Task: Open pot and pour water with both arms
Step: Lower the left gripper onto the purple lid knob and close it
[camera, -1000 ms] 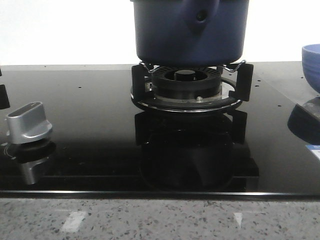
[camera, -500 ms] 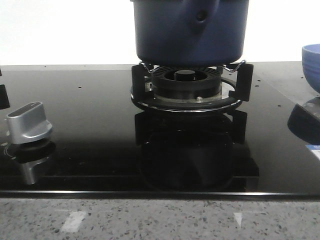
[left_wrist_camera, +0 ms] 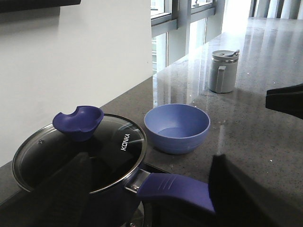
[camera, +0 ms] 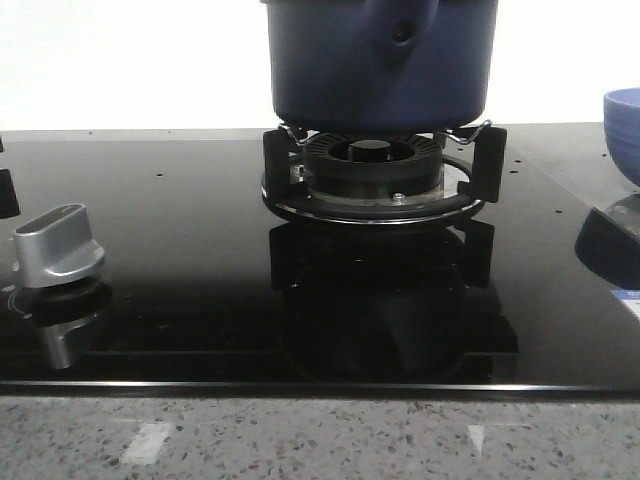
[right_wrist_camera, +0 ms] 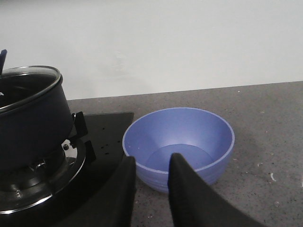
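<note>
The dark-blue pot [camera: 380, 60] stands on the burner [camera: 375, 170] at the middle back, its pierced handle lug facing the camera. In the left wrist view the pot [left_wrist_camera: 71, 175] wears a glass lid [left_wrist_camera: 80, 151] with a blue knob [left_wrist_camera: 78, 122], and a long blue handle [left_wrist_camera: 177, 189] sticks out. My left gripper [left_wrist_camera: 149, 163] is open wide, its fingers on either side of the handle and the lid's edge, not touching. My right gripper [right_wrist_camera: 152, 163] is open and empty, low over the counter just in front of the blue bowl [right_wrist_camera: 179, 144]. Neither gripper shows in the front view.
The blue bowl [camera: 622, 115] sits on the grey counter right of the black glass hob [camera: 180, 260]. A silver control knob [camera: 57, 245] stands at the hob's left. A grey lidded jar [left_wrist_camera: 224, 71] stands farther along the counter. A white wall runs behind.
</note>
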Controlling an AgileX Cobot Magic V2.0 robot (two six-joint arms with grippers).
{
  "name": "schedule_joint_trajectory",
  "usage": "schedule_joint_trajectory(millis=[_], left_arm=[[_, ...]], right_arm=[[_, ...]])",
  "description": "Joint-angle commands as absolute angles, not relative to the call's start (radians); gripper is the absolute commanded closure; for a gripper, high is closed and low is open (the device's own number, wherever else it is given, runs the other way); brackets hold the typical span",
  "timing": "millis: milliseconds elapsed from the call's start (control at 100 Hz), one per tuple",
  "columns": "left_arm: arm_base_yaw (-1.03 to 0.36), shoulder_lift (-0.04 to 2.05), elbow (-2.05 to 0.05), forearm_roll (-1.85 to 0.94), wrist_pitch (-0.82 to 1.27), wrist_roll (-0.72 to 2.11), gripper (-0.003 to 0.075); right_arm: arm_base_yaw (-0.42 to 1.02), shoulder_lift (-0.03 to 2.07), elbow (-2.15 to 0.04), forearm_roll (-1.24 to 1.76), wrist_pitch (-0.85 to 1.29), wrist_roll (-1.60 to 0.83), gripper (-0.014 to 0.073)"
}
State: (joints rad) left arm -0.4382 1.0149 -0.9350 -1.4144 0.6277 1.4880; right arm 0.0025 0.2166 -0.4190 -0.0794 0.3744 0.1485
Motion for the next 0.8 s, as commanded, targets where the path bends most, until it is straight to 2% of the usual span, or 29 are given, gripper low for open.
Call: schedule_joint_trajectory(millis=[0, 450, 790], left_arm=[[-0.446, 1.005, -0.974, -1.471, 0.630, 1.488, 0.0258], [-0.446, 1.012, -0.974, -1.513, 0.633, 1.502, 0.0258], [-0.446, 1.146, -1.007, -1.554, 0.613, 1.520, 0.0258]], right_arm=[[0.003, 0.236, -0.457, -0.083, 0.299, 0.142, 0.0440], [0.003, 0.236, -0.457, -0.083, 0.299, 0.142, 0.0440], [0.003, 0.236, -0.452, -0.083, 0.310, 0.142, 0.0440]])
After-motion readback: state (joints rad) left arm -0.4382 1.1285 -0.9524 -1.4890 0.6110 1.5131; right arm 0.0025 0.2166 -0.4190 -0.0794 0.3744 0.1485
